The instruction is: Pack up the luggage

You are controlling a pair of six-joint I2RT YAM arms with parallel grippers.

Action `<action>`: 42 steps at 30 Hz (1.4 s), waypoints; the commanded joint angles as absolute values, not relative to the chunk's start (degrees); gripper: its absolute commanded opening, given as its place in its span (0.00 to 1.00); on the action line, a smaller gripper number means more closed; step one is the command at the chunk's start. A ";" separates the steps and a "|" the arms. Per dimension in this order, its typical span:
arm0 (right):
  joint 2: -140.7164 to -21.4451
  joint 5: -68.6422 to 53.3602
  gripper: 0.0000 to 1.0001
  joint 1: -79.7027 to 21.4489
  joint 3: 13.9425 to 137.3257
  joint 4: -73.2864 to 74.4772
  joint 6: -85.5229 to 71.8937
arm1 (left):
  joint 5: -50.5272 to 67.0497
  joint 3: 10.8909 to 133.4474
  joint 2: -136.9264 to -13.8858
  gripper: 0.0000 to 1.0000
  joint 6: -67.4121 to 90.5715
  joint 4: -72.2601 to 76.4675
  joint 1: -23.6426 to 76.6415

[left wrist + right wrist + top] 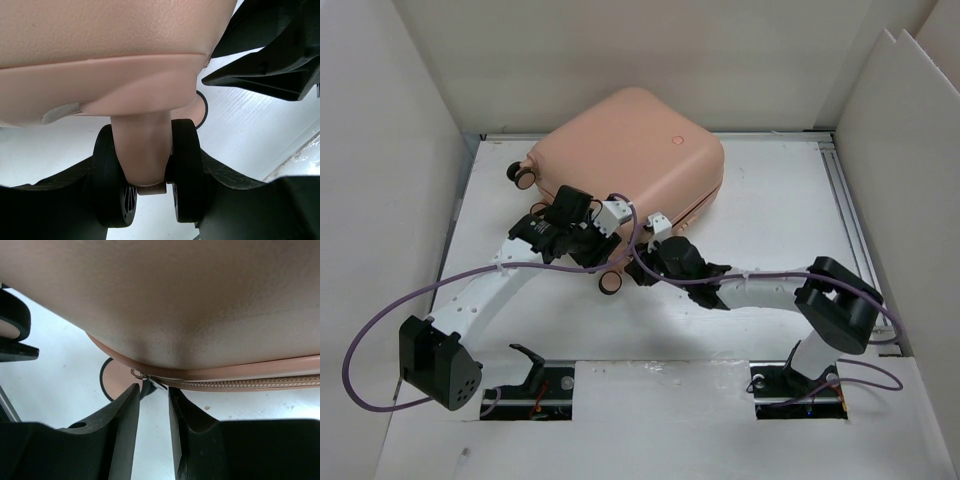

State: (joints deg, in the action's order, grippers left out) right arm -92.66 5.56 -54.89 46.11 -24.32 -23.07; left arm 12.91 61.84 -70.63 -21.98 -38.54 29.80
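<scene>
Luggage [630,150] lies closed at the far centre of the tabletop [770,200]. Its shell looks rigid, slick and probably light, so it is best gripped at a wheel or the zipper. Left pincer [150,192] clasps its twin wheel [185,170]; right pincer [152,410] stands released just below the zipper pull [149,380].

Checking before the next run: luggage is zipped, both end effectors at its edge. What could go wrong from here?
1. The right end effector is open with the zipper pull just past its tips, so it may close on nothing.
2. The left end effector clamps only a caster. The luggage could pivot or slide if the zipper is tugged.
</scene>
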 commanded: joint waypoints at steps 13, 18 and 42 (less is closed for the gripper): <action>-93.69 18.55 0.36 -56.16 52.29 -33.49 -31.11 | 16.44 61.87 -67.85 0.00 -22.41 -35.95 30.59; -93.69 19.68 0.37 -56.16 52.29 -33.49 -32.26 | 16.44 61.87 -67.85 0.00 -22.41 -35.95 30.59; -83.94 24.54 0.00 -52.91 45.89 -24.05 -26.64 | 12.83 60.29 -66.27 0.00 -23.47 -37.09 30.59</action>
